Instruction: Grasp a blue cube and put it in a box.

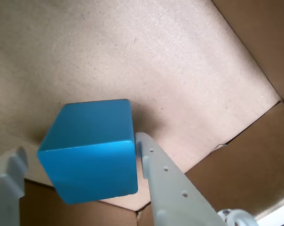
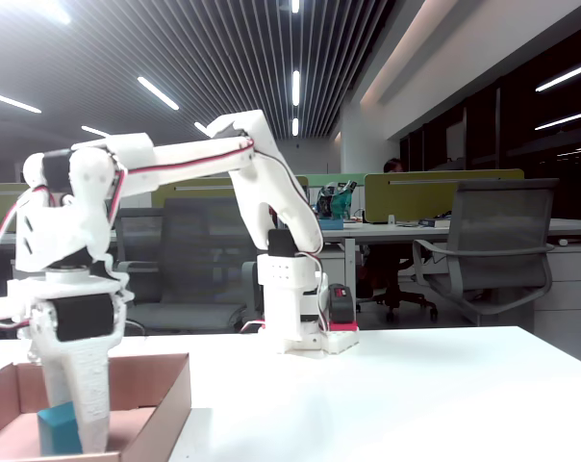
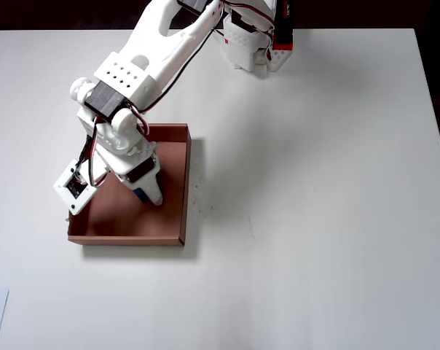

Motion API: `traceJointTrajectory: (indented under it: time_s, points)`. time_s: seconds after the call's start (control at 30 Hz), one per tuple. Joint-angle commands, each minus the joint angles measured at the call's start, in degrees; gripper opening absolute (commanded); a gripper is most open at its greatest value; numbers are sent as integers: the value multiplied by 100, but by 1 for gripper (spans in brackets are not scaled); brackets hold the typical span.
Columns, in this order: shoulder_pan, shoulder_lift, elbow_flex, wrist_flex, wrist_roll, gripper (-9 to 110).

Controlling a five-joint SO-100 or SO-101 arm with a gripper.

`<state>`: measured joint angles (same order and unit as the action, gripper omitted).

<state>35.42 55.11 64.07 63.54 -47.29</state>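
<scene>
- Blue cube [image 1: 88, 150]: sits inside the cardboard box [image 1: 189, 70], on or just above its floor; can't tell which. Fixed view shows it low in the box [image 2: 161, 390], beside the gripper finger [image 2: 84, 385].
- Handling (judged): small solid block, matte plain faces, prob. light and stiff, not fragile. Flat opposite faces = the place to pinch; matte finish shouldn't slip much.
- Gripper [image 1: 81, 157]: fingers either side of cube. Right finger [image 1: 168, 183] at cube's edge, looks touching; left finger [image 1: 8, 176] stands off with a gap. Reads as let go or nearly so, jaws parted, not clamping.
- Overhead: cube [image 3: 141, 195] mostly hidden under the gripper [image 3: 143, 186]; just a blue sliver, near mid-box [image 3: 185, 182].
- Arm [image 2: 204, 154]: reaches out from base [image 2: 305, 318], upper link near level, wrist bent steeply down into box.
- White table [image 3: 315, 219] around the box.
</scene>
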Motion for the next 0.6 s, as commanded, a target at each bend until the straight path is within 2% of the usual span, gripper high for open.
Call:
traceJointTrajectory:
  time_s: [0.0,0.3,0.57]
  points:
    - [35,360,-62,62,-53,39]
    - [53,431,-18,88,-53,47]
    - [79,888,79,176,-53,45]
